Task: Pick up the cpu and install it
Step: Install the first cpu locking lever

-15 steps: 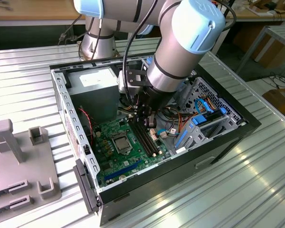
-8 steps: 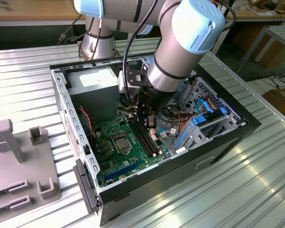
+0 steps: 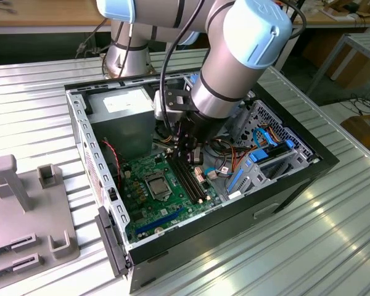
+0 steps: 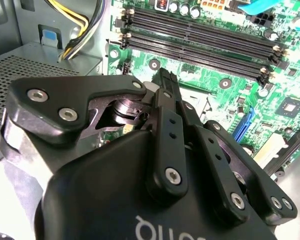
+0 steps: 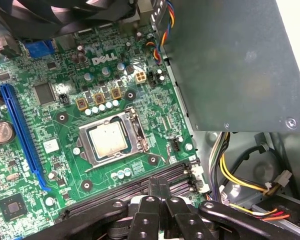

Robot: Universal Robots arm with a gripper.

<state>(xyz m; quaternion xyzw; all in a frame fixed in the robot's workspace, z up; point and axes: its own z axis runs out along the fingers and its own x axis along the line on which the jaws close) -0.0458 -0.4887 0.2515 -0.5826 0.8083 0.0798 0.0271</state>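
Arm reaches down into the open computer case [image 3: 80, 117] from above, wrist pointing nearly straight down, gripper [image 3: 190, 161] low over the black memory slots [image 3: 190, 179] on the motherboard [image 3: 149, 203].

In the first wrist view the gripper [image 5: 159, 186] fingertips sit pressed together over the memory slots [image 5: 140, 187], jaws closed with no gap, nothing visible between them. The second wrist view gives the same: fingers [image 4: 166, 86] meet at a single tip above the board, nothing clamped that I can see.

The cpu [image 5: 108, 140] lies in the socket frame [image 5: 140, 131], roughly mid-board; from the fingertips in the first wrist view it's at about 11 o'clock, near but clearly apart, no contact. In the exterior view the cpu [image 3: 155, 184] is at about 8 o'clock from the gripper.

Look: flat square, dull silver top plate with some pale smudging, sitting level inside the metal frame. Frame surrounds it on all sides. Power supply box [image 5: 230, 60] sits beside the board.
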